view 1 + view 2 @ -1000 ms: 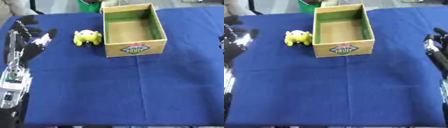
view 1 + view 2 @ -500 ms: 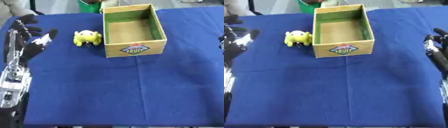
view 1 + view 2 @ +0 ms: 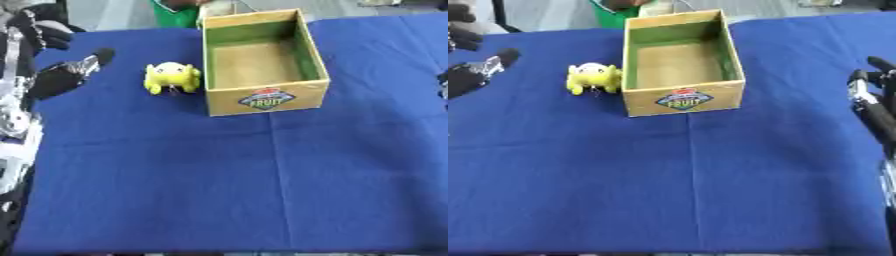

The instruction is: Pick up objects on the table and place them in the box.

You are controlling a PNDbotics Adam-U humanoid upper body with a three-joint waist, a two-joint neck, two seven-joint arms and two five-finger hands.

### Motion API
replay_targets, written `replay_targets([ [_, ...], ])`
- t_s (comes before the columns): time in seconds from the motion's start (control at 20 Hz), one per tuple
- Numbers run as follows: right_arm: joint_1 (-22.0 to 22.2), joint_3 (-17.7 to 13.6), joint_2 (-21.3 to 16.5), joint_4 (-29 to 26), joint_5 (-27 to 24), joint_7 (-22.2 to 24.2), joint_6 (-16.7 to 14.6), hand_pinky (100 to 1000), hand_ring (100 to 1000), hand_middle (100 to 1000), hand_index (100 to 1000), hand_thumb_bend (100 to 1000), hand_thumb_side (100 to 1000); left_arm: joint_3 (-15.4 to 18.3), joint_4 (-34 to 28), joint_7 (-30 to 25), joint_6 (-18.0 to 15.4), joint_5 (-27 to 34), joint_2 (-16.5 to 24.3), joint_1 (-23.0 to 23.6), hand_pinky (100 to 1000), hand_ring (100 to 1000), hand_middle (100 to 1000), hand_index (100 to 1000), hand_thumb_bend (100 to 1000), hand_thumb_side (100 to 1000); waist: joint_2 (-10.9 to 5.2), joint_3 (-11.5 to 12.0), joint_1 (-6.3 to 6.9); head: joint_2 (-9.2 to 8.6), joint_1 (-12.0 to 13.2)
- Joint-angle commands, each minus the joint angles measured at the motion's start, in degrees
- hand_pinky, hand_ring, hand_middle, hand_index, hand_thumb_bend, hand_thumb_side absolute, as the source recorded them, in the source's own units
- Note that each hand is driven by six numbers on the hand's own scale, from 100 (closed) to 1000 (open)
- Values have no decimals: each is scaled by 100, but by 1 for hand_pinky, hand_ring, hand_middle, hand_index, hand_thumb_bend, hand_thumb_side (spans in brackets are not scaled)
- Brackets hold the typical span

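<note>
A small yellow plush toy (image 3: 171,77) lies on the blue tablecloth, just left of the cardboard box (image 3: 266,98), close to its wall. The box is open at the top with green inner walls and a fruit label on its front; nothing shows inside it. My left hand (image 3: 54,76) hovers at the left edge, fingers spread and open, a short way left of the toy and not touching it. At the right edge of the right eye view my right hand (image 3: 874,100) hovers open with fingers pointing up, well apart from the box.
The blue cloth (image 3: 262,180) covers the whole table. A green container (image 3: 178,12) stands beyond the far edge, behind the box.
My left hand has lifted slightly. The toy, box and right hand stay where they were.
</note>
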Motion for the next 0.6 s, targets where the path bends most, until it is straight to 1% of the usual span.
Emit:
replay_targets([
  [0.05,-44,-12,-105,-90,-11,15,-11,747,895,654,909,100,549,-68,292,-412,29,-359,665,-279,627,616,687,786,762,254,-120,-17,-11,-43,25],
  [0.2,-30,3,-96,-83,-12,31,-12,747,895,654,909,100,549,-227,869,-865,-67,-717,1057,-658,626,604,659,775,752,233,-146,-54,-5,-31,34],
  [0.25,-24,9,-93,-79,-13,36,-12,747,895,654,909,100,549,-295,1077,-969,-102,-839,1158,-794,630,600,647,771,734,220,-156,-69,-3,-23,36],
  [0.35,-17,28,-85,-70,-16,55,-13,747,895,654,909,100,549,-499,1533,-1191,-217,-1166,1333,-1121,637,604,653,772,715,207,-178,-101,-3,-5,43],
  [0.5,-8,48,-78,-57,-14,77,-16,747,895,654,909,100,548,-790,2169,-1512,-467,-1699,1461,-1587,649,615,670,780,703,197,-209,-149,-1,20,55],
  [0.6,2,60,-80,-42,-14,90,-17,747,895,654,909,100,548,-947,2565,-1722,-663,-1965,1445,-1889,654,622,680,782,704,188,-227,-182,0,35,62],
])
